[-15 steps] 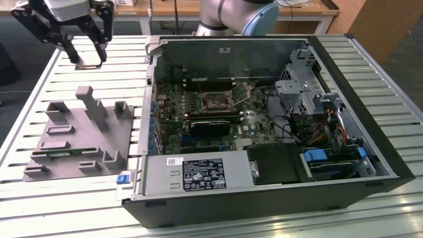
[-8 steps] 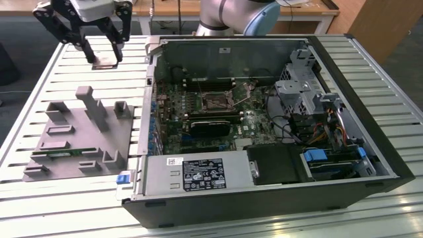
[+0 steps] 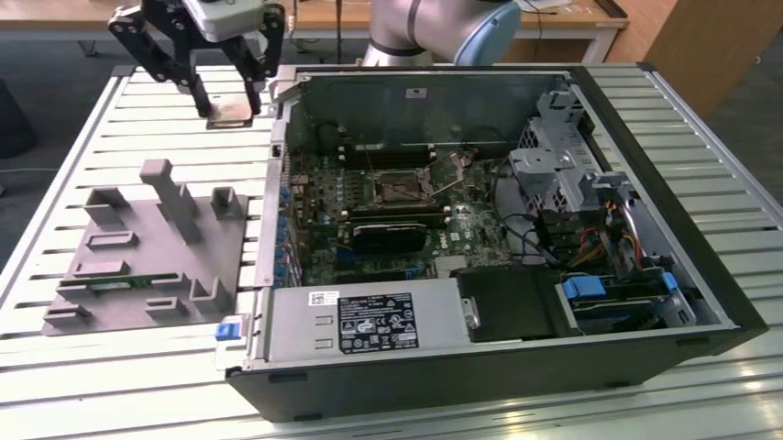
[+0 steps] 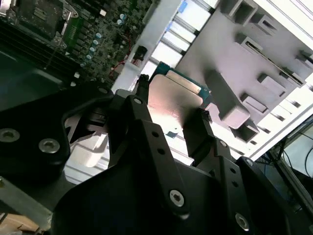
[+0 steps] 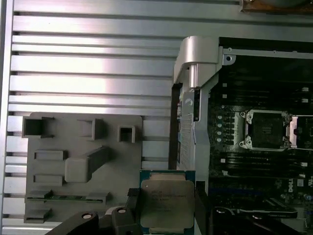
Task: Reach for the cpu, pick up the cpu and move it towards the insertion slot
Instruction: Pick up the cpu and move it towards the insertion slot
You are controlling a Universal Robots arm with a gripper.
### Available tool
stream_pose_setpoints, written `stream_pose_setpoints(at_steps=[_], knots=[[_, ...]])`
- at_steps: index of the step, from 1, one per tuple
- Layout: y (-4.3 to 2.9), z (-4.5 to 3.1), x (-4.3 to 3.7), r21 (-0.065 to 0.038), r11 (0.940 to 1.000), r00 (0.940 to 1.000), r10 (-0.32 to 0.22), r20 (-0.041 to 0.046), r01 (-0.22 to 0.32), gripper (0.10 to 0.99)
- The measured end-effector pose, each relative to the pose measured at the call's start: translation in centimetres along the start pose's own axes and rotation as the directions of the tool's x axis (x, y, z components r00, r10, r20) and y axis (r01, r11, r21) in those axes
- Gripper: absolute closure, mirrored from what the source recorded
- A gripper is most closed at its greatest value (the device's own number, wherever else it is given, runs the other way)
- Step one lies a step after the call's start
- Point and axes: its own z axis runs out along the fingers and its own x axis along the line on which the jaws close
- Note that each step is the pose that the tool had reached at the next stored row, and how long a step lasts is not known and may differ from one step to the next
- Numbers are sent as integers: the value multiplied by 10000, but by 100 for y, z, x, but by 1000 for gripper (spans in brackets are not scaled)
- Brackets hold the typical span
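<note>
Silvery on top, the cpu is already lifted, clamped between the closed fingers of the gripper above the slatted table beside the computer case, well apart from the insertion slot.

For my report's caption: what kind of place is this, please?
Probably a robotics lab bench for computer assembly: an open computer case on a slatted aluminium table, a grey fixture, and the gripper holding the cpu.
</note>
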Motion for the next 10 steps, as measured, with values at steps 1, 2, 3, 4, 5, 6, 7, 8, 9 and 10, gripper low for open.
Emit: stream_pose_setpoints(at_steps=[1, 2, 3, 4, 5, 6, 7, 8, 9, 10], knots=[[-1, 5, -46, -1, 10000, 10000, 0, 1, 0, 553], [-1, 8, -87, -1, 10000, 10000, 0, 1, 0, 553], [-1, 12, -128, -1, 10000, 10000, 2, 2, -2, 553], [-2, 15, -170, -1, 10000, 10000, 2, 1, -2, 553], [-2, 19, -212, 1, 10000, 10000, 1, 0, -1, 553], [-3, 23, -254, 0, 10000, 10000, 2, 1, -2, 553], [-3, 27, -296, 0, 10000, 10000, 4, 1, -4, 553], [-3, 31, -339, -1, 10000, 10000, 5, 1, -5, 553], [-3, 35, -383, 0, 10000, 10000, 4, 1, -4, 553], [-4, 39, -423, 0, 10000, 10000, 4, 1, -4, 553]])
